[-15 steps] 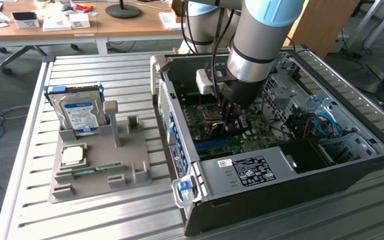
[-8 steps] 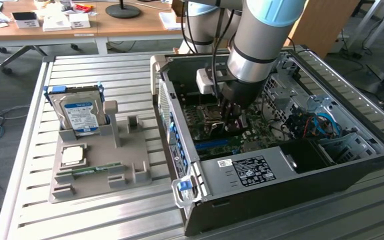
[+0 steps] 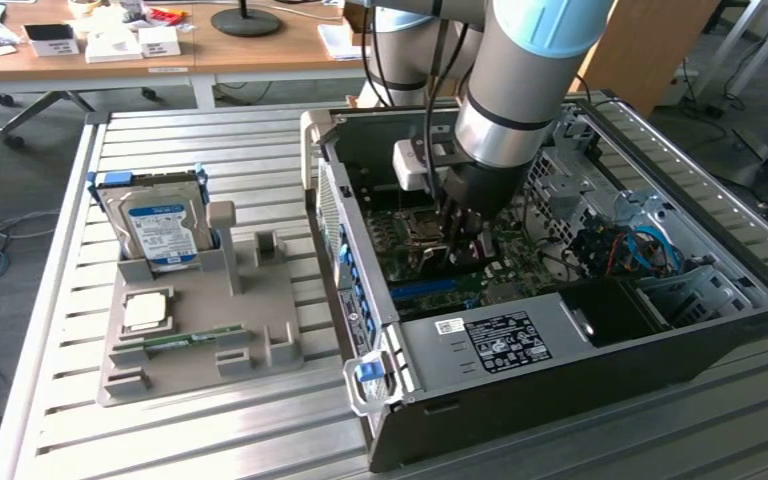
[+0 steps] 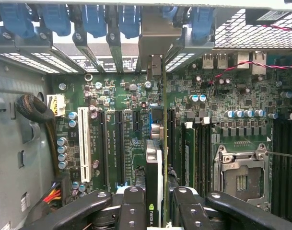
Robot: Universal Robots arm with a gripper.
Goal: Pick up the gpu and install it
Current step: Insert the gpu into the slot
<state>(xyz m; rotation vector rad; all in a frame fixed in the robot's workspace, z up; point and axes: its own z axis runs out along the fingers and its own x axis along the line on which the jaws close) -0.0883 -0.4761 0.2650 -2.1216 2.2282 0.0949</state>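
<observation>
Exterior view: hand (image 3: 471,238) is down inside the open case (image 3: 704,330) on the table (image 3: 197,440), low over the motherboard (image 3: 418,240). Hard drive (image 3: 157,225) stands upright in the grey holder (image 3: 197,350), outside the case and well apart from the hand.

Wrist view: hand (image 4: 157,211) is half closed, gripping the gpu (image 4: 155,163), fingers (image 4: 131,206) clamped on both faces. Card runs edge-on straight ahead of the hand, and its bracket (image 4: 153,43) reaches the rear slot openings. Board lies under the hand. White slot (image 4: 83,143) sits off to one side of it, CPU socket (image 4: 241,177) to the other. Can't tell if the card is seated.
</observation>
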